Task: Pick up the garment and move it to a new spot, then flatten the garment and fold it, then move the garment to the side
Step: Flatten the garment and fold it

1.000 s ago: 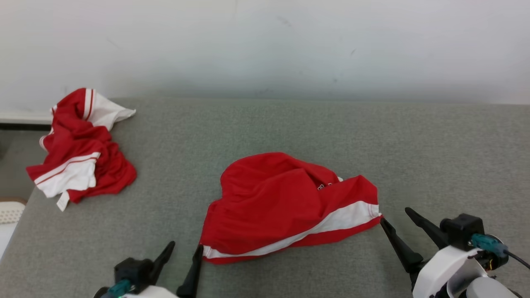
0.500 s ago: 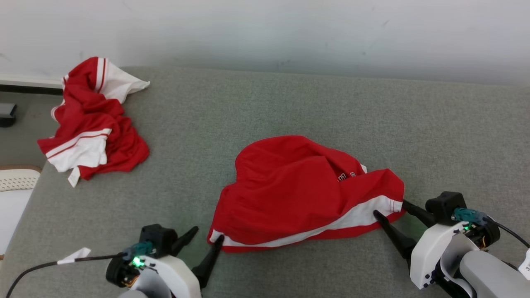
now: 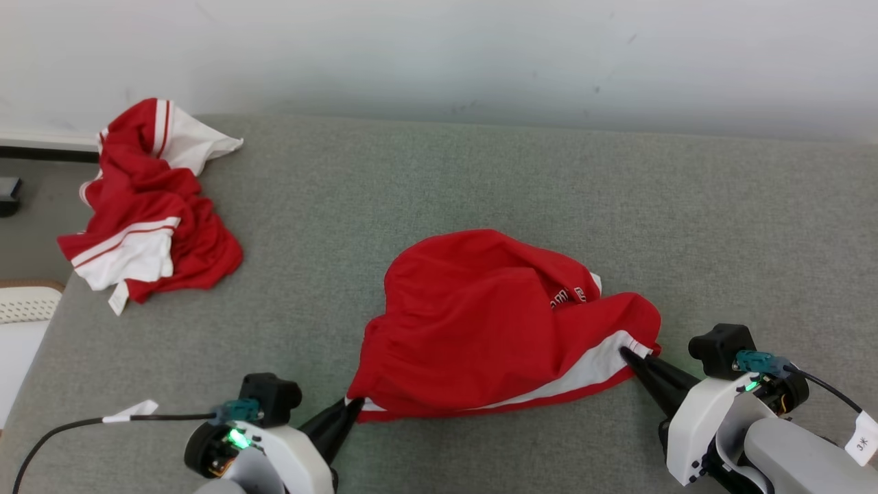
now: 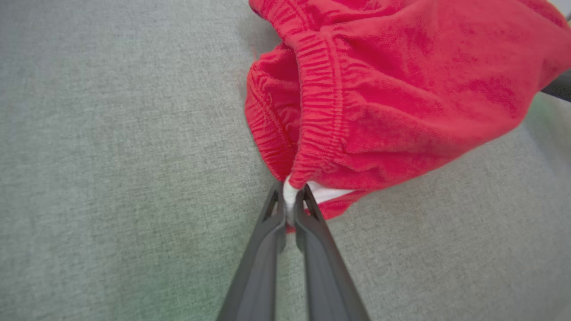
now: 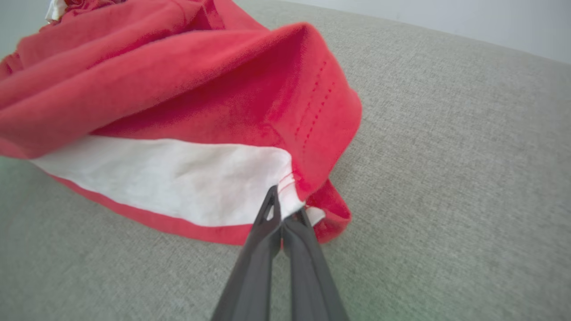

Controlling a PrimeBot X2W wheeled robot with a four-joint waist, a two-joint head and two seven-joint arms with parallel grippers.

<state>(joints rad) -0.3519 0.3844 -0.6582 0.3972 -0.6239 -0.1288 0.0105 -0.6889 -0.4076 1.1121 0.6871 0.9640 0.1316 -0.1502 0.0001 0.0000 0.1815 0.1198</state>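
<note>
The garment [image 3: 494, 329] is a pair of red shorts with a white side stripe, bunched in the middle of the grey surface. My left gripper [image 3: 353, 406] is shut on its near-left corner, by the elastic waistband [image 4: 319, 116]; in the left wrist view the left gripper [image 4: 291, 203] pinches white cloth. My right gripper [image 3: 627, 355] is shut on the near-right corner at the end of the white stripe [image 5: 178, 178]; in the right wrist view the right gripper [image 5: 285, 211] holds the hem. The cloth between the two grips looks slightly raised.
A second crumpled red and white garment [image 3: 147, 213] lies at the far left of the grey surface [image 3: 439, 178]. A pale wall runs along the back. A white object [image 3: 20, 329] stands beyond the left edge.
Both grippers went from open beside the garment's near corners to shut on them. The camera dropped and shifted early on. The garment's near edge has drawn inward a little.
</note>
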